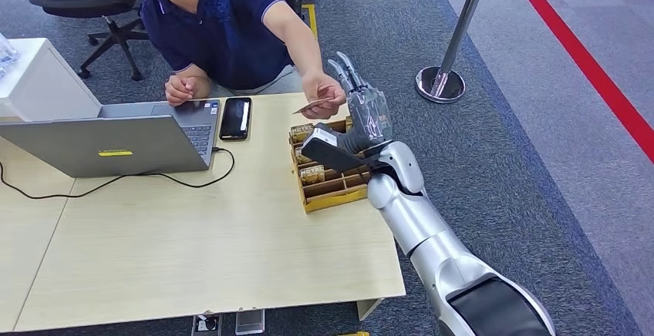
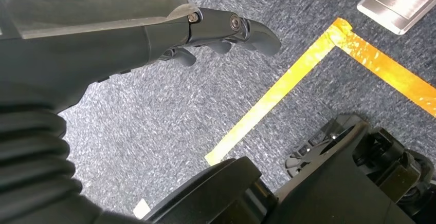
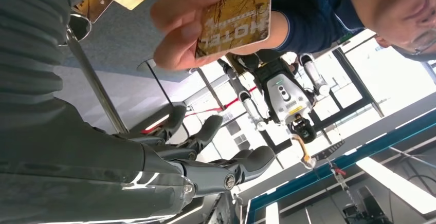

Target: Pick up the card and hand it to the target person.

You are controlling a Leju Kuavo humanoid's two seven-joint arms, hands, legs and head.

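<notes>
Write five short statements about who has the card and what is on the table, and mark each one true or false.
1. The person's hand holds the card. True.
2. The right robot hand grips the card. False: its fingers are apart and hold nothing; the card is in the person's hand.
3. The phone lies on the table beside the laptop. True.
4. The laptop is closed. False: its lid is up.
5. The left robot hand rests on the table. False: it hangs over grey carpet with yellow tape.
</notes>
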